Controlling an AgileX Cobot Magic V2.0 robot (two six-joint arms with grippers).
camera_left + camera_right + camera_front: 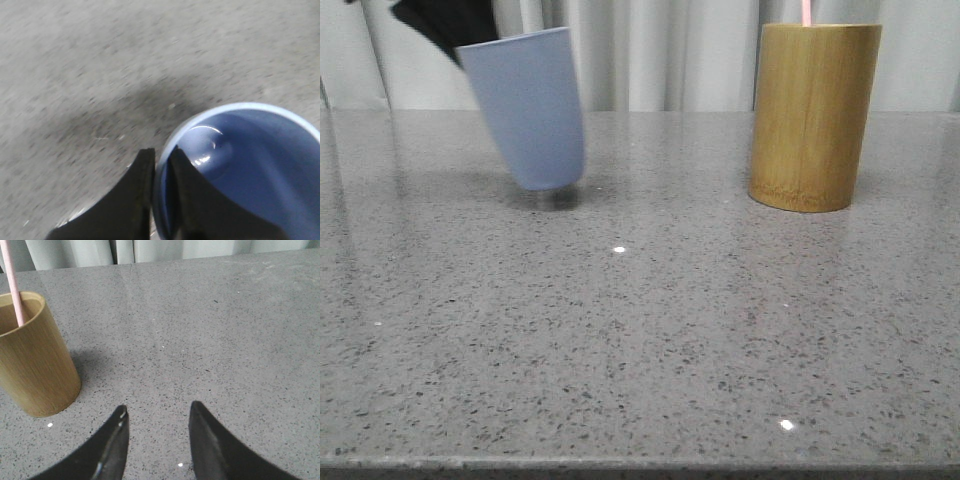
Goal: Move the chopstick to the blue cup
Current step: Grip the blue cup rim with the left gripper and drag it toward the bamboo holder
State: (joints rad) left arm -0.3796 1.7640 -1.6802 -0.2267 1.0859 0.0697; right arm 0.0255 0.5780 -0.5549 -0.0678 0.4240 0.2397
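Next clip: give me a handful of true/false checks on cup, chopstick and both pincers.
1. The left pincer is clamped over the rim of the blue cup. True.
2. The cup stands flat on the table. False: it is tilted and appears lifted, with a shadow under its base.
3. The chopstick sits in the bamboo holder. True.
4. The right pincer holds the chopstick. False: it is open and holds nothing.
5. The cup has a chopstick inside. False: the left wrist view shows nothing in it.

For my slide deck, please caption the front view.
Left claw holds the tilted blue cup off the table; pink chopstick waits in the bamboo holder.
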